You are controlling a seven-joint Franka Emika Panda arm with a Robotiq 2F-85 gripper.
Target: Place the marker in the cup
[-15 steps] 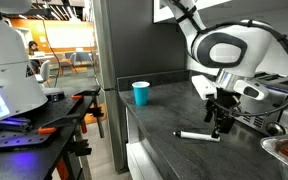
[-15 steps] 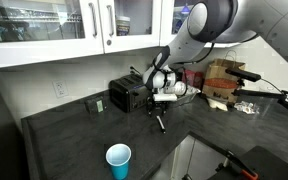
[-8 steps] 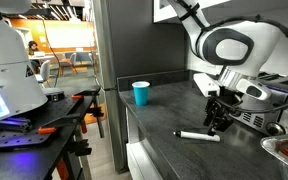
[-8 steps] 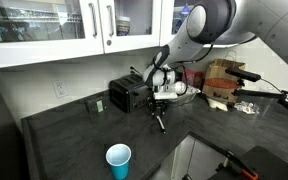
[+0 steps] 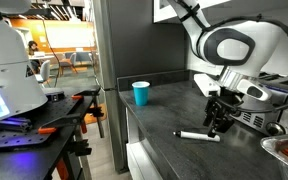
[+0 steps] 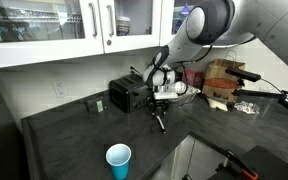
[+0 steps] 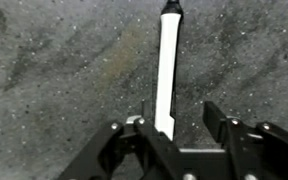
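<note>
The marker (image 5: 196,135) lies flat on the dark speckled counter, white barrel with a black cap end. In the wrist view the marker (image 7: 166,70) runs lengthwise between my open fingers, cap end far from me. My gripper (image 5: 215,129) hangs just above the marker's end, jaws spread and not touching it; it also shows in an exterior view (image 6: 160,122) and in the wrist view (image 7: 179,125). The turquoise cup (image 5: 141,93) stands upright at the far counter corner; it shows near the counter's front edge in an exterior view (image 6: 118,160), well away from the gripper.
A steel toaster (image 6: 129,95) stands against the wall beside the arm. A metal tray (image 5: 287,150) sits at the counter's right edge. The counter edge (image 5: 134,135) drops off left of the marker. Boxes (image 6: 224,85) lie behind the arm.
The gripper has stayed at about the same height above the marker over the last second. The marker and cup have not moved.
</note>
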